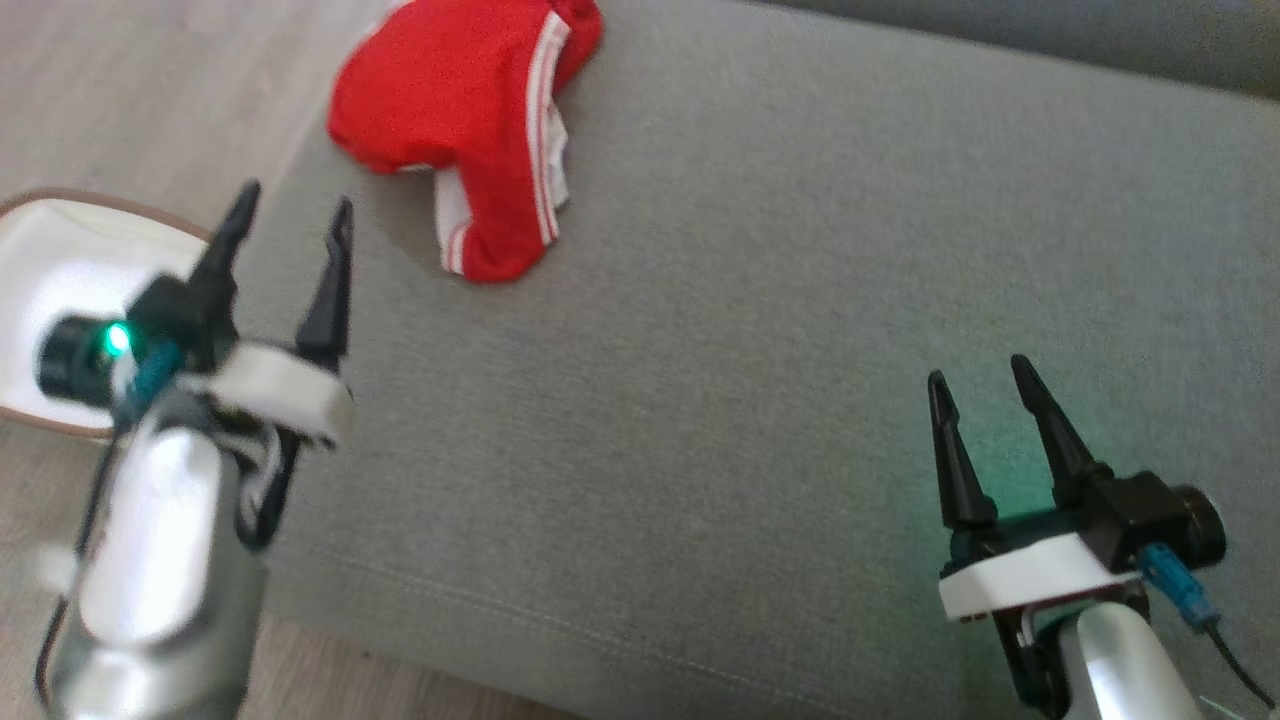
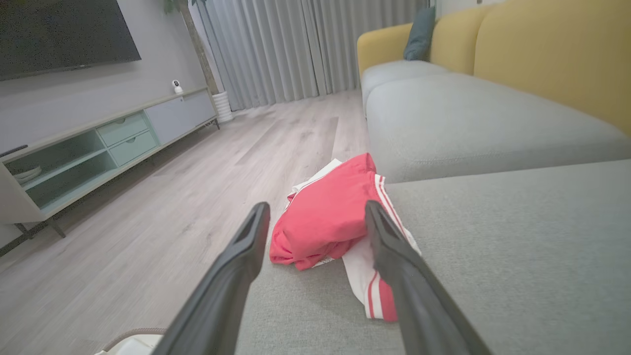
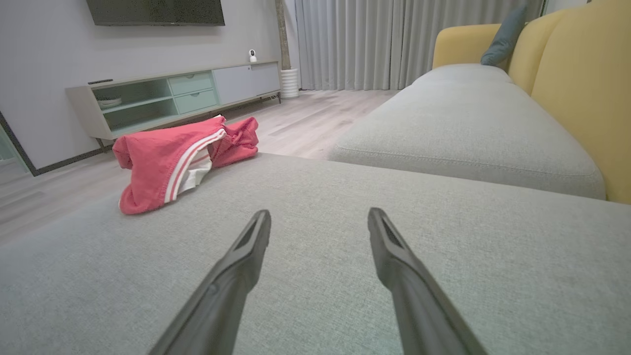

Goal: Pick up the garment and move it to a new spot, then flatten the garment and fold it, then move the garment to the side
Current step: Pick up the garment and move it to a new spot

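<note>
The garment (image 1: 470, 120) is red with white side stripes and lies crumpled at the far left corner of the grey sofa cushion (image 1: 760, 330). My left gripper (image 1: 295, 200) hovers open over the cushion's left edge, a short way before the garment (image 2: 328, 217), nothing between its fingers. My right gripper (image 1: 980, 370) is open too, low above the cushion's near right part and well away from the garment (image 3: 172, 160), which lies off to its left. In the right wrist view my right gripper (image 3: 319, 217) points across bare cushion.
A white basket with a brown rim (image 1: 60, 300) stands on the wooden floor (image 2: 172, 197) left of the cushion. Further grey seats with yellow backrests (image 3: 567, 88) lie beyond. A TV cabinet (image 3: 162, 93) lines the wall across the floor.
</note>
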Robot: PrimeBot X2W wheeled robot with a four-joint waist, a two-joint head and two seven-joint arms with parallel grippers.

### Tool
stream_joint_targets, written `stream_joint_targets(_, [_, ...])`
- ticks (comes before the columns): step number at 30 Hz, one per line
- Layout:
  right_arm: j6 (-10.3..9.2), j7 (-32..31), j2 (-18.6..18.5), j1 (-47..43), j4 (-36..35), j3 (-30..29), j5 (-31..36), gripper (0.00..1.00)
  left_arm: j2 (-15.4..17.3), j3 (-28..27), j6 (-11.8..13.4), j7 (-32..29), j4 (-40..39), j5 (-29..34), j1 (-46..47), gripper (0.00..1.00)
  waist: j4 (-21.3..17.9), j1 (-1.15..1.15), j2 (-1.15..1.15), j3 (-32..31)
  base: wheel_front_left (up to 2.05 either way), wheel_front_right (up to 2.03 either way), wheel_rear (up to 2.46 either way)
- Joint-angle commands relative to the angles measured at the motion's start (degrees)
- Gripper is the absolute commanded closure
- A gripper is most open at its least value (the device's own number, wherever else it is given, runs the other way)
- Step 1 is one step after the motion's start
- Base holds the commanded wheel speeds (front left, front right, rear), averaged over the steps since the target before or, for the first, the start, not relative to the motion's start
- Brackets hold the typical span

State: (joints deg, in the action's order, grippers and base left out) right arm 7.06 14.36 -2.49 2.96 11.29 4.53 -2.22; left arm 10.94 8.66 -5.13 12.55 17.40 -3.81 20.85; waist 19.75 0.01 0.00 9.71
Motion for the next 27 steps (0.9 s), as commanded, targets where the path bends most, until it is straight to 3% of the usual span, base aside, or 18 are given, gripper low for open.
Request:
stream_joint_targets(1, [0.43,0.63,-0.39,2.75,-2.37,1.33,1.09,0.00,2.62,-2.07,-0.44,-1.48,1.37,0.30,5.69,0.00,-3.10,-0.01,0.00,4.30,0.00,0.00,0.00])
stream_joint_targets(10, [0.43,0.07,-0.39,5.22,-4.28,0.49,5.23,0.00,5.71,0.42,-1.46,-6.55,17.32,1.38,18.48,0.00,-5.88,-0.01,0.00,11.99,0.00,0.00,0.00])
stream_joint_targets(25, [0.43,-2.18,-0.39,4.71,-9.30,-0.19,8.38,0.00,5.49,3.02,-0.31,0.56,30.75,2.36,31.87,0.00,-7.80,-0.01,0.00,18.45,0.00,0.00,0.00])
stream_joint_targets(26, [0.43,-2.23,-0.39,4.74,-9.39,-0.15,8.37,0.00,5.49,3.09,-0.28,0.81,31.38,2.34,32.37,0.25,-7.95,-0.01,0.00,18.58,0.00,0.00,0.00])
stream_joint_targets(27, [0.43,-2.26,-0.39,4.74,-9.43,-0.17,8.33,0.00,5.49,3.17,-0.25,1.04,31.95,2.31,32.78,0.63,-8.05,-0.01,0.00,18.65,0.00,0.00,0.00])
